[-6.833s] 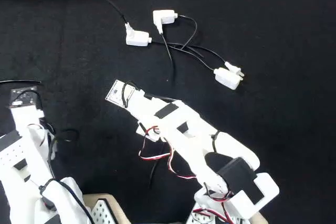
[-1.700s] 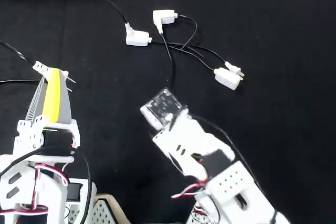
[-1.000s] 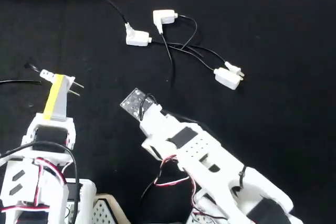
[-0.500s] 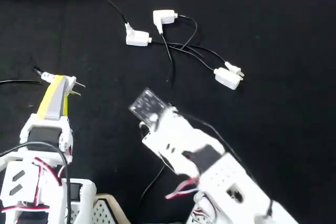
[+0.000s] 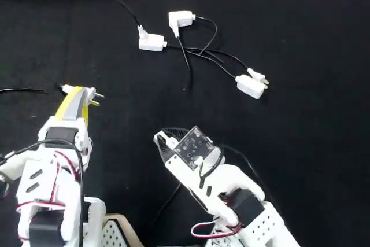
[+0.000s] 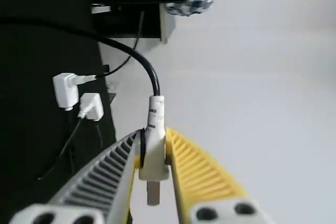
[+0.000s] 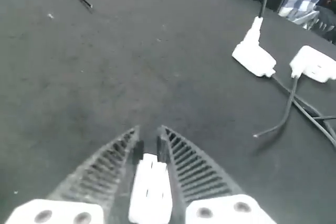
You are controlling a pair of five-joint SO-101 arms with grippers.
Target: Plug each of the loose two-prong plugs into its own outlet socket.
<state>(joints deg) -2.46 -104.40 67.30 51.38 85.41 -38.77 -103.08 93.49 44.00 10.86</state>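
My left gripper [image 6: 152, 139]: clamped on a two-prong plug [image 6: 156, 113], held above the table [image 5: 315, 39].
My right gripper [image 7: 149, 134]: clamped on a white socket [image 7: 150, 188], held above the table.

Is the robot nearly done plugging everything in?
Not nearly. Done: two plugs are in their sockets on the far side. In hand: the left gripper is shut on a plug, held up off the table, and the right gripper is shut on what looks like a socket. Left: joining those two, then pairing up the white pieces lying loose on the far side.
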